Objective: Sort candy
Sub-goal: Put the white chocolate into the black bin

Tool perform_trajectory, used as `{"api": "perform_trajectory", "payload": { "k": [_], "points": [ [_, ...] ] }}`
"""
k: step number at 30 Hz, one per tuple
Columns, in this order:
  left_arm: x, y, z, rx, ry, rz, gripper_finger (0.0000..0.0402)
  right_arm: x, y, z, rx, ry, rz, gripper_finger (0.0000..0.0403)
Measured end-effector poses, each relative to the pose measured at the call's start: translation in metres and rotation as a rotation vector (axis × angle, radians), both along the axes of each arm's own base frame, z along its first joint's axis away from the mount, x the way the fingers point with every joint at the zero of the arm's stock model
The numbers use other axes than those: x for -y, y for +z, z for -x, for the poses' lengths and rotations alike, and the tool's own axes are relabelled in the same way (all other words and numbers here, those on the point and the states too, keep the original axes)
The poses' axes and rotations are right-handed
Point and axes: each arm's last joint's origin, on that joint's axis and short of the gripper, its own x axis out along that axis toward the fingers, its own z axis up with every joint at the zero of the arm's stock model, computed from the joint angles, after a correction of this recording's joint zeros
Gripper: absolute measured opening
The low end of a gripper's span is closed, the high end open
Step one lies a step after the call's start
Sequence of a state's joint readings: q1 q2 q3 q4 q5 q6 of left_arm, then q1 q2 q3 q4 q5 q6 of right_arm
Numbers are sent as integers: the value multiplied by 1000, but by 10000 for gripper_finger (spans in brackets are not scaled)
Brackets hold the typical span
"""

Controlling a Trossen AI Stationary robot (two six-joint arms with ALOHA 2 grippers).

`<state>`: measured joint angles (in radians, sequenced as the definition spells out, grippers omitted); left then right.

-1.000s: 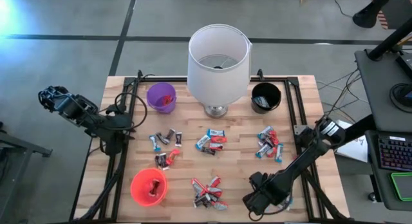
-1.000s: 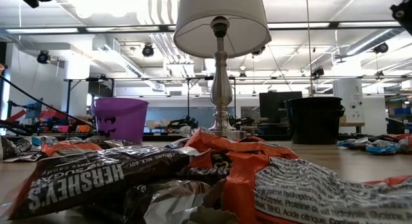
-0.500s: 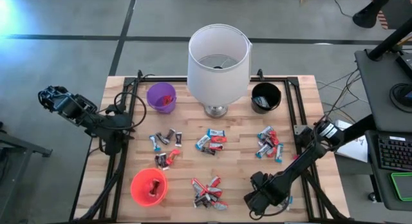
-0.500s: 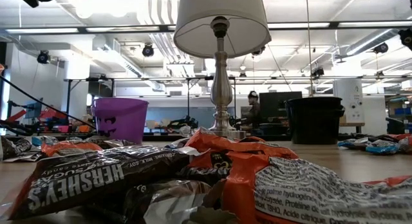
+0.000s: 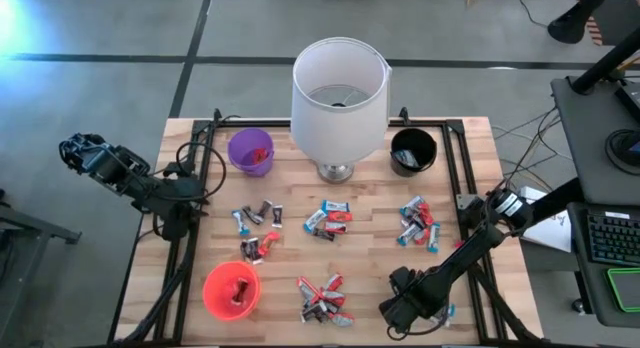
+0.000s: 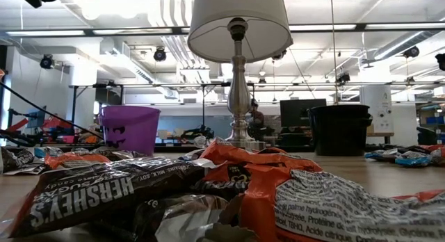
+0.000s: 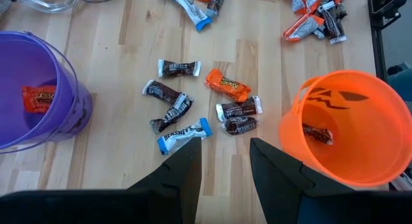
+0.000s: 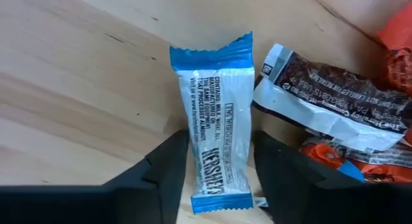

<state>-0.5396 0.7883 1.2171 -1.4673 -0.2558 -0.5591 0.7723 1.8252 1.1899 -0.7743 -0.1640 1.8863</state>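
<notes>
Small wrapped candy bars lie in loose groups on the wooden table (image 5: 300, 188): one group at the left (image 5: 256, 216), one in the middle (image 5: 328, 218), one at the right (image 5: 418, 224) and one near the front (image 5: 325, 300). My right gripper (image 5: 392, 314) is low over the front edge, next to the front group, and points down. In its wrist view it is open (image 8: 219, 179), with one finger on each long side of a blue-and-white candy bar (image 8: 215, 121) lying flat on the wood. My left gripper (image 7: 225, 176) hangs open and empty above the table's left side. My right gripper comes from above with its fingers (image 8: 168, 172) along the two long sides of the blue-and-white bar's near half (image 8: 219, 166). I cannot tell whether they touch the wrapper. The bar lies flat on the table.
A white-shaded lamp (image 5: 338, 88) stands at the far middle, between a purple cup (image 5: 250, 150) and a black cup (image 5: 413, 150). An orange-red cup (image 5: 231, 290) stands at the near left. A dark brown bar (image 8: 335, 95) and orange wrappers (image 8: 341, 161) lie beside the blue-and-white one.
My right arm has sunk toward the table near the front group of candy. In the low view its dark part has dropped down the picture's right edge.
</notes>
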Motion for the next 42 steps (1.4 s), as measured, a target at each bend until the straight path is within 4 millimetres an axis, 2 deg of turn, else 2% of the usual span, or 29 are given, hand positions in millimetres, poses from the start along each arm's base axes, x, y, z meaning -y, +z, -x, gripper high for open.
{"api": "perform_trajectory", "payload": {
  "k": [8, 15, 21, 24, 28, 32, 37, 42],
  "points": [
    [0, 0, 0, 1, 0, 1, 113, -2, 3, 0, -4, 31, -35, 26],
    [-1, 0, 1, 4, 2, 4, 113, -7, 14, -5, 18, 39, -74, 14],
    [-1, 1, 2, 9, 0, 5, 113, -10, 36, -16, 130, 13, -66, 13],
    [-2, 1, 3, 13, -9, 1, 113, -3, 49, -24, 194, -22, -26, 13],
    [-3, 1, 5, 23, -12, -8, 113, 16, 64, -29, 205, -57, 46, 13],
    [-5, 2, 6, 41, -3, -25, 113, 42, 76, -27, 128, -51, 121, 13],
    [-6, 2, 8, 49, -3, -21, 113, 83, 97, -19, 46, -48, 199, 13],
    [-7, 3, 10, 57, 9, -18, 113, 127, 128, -11, 97, -56, 293, 13]
  ]
}}
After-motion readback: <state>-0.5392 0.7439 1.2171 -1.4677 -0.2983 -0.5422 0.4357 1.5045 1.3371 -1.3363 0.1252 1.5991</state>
